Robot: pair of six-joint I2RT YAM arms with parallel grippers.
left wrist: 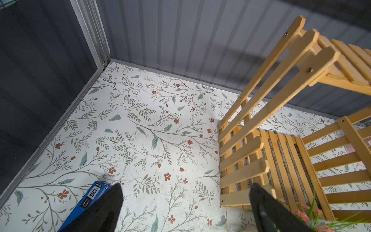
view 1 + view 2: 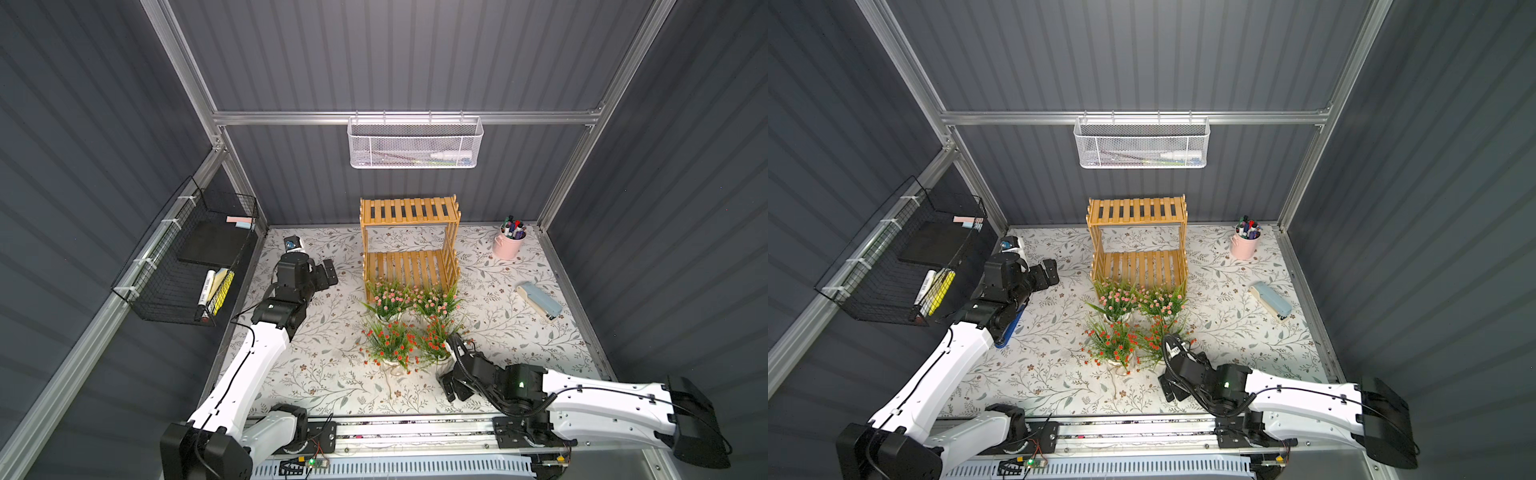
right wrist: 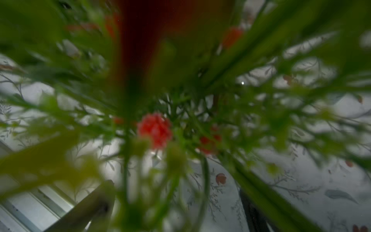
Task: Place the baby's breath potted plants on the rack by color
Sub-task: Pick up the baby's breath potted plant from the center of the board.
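Four baby's breath potted plants stand in a square in front of the rack point(image 2: 409, 210). The pink plants point(image 2: 387, 298) point(image 2: 435, 300) are next to its lower tier point(image 2: 409, 268); the red plants point(image 2: 388, 345) point(image 2: 435, 341) stand nearer the front. Both tiers are bare. My right gripper point(image 2: 451, 384) is at the right red plant's front side, low beside its pot. In the right wrist view it point(image 3: 176, 204) is open, with blurred leaves and a red blossom point(image 3: 155, 129) filling the view. My left gripper point(image 2: 328, 272) point(image 1: 184, 200) hovers open left of the rack point(image 1: 281, 160), holding nothing.
A pink cup of markers point(image 2: 509, 241) stands at the back right, a pale blue stapler point(image 2: 538, 301) at the right. A white mesh basket point(image 2: 415, 143) hangs on the back wall, a black wire basket point(image 2: 187, 266) on the left wall. A blue box point(image 1: 92, 196) lies under the left arm.
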